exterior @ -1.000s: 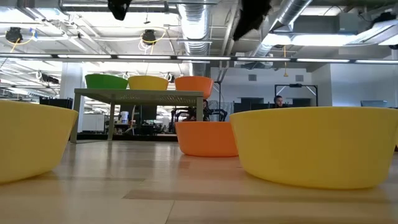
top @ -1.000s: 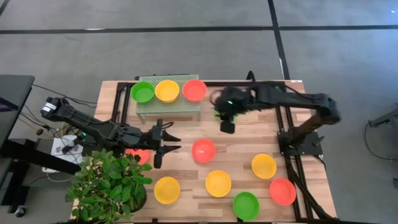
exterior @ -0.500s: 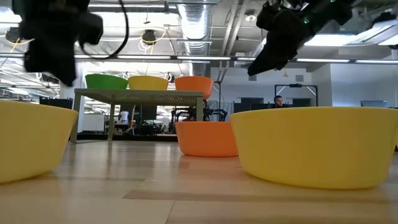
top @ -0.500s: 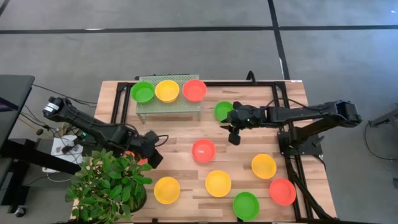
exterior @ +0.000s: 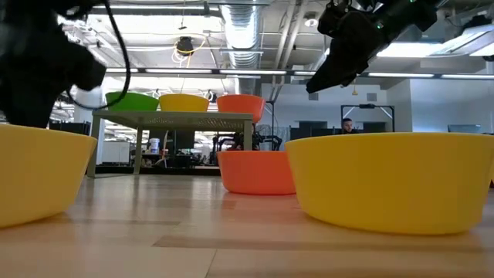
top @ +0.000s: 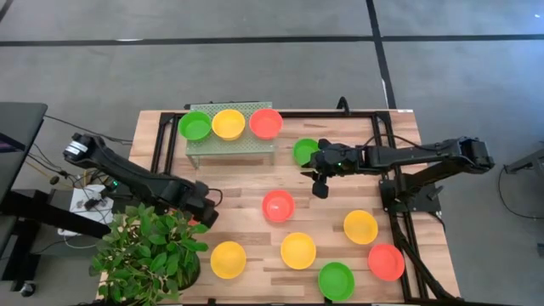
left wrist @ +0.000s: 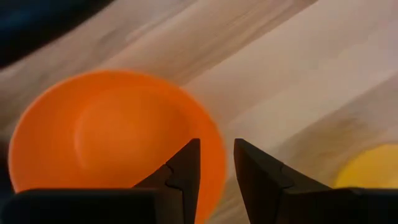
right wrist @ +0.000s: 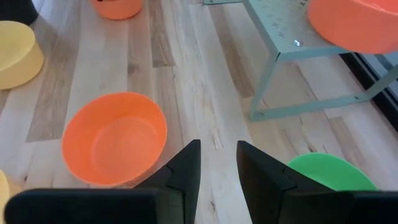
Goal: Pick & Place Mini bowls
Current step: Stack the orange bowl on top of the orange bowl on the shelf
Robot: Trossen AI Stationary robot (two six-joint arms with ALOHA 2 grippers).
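On the wooden table (top: 255, 178), the biggest change over the last second is at the left arm: it has swung down toward the near left corner, beside the potted plant (top: 149, 246), and its fingers, part open a second ago, have barely closed further. The left gripper (left wrist: 216, 180) now sits low over a red-orange bowl (left wrist: 112, 134), one finger inside the rim and one outside, with a narrow gap between them; whether they already pinch the rim cannot be told.

Next, the right arm has dropped a little over the middle of the table. The right gripper (right wrist: 217, 177) hangs above the boards with its fingers slightly apart and empty, a green bowl (right wrist: 329, 171) just beside it and the centre red-orange bowl (right wrist: 115, 137) ahead.

Three bowls already sit on the mesh rack (top: 229, 144) at the far side; eight others lie scattered near. The left arm looks about to lift its bowl.
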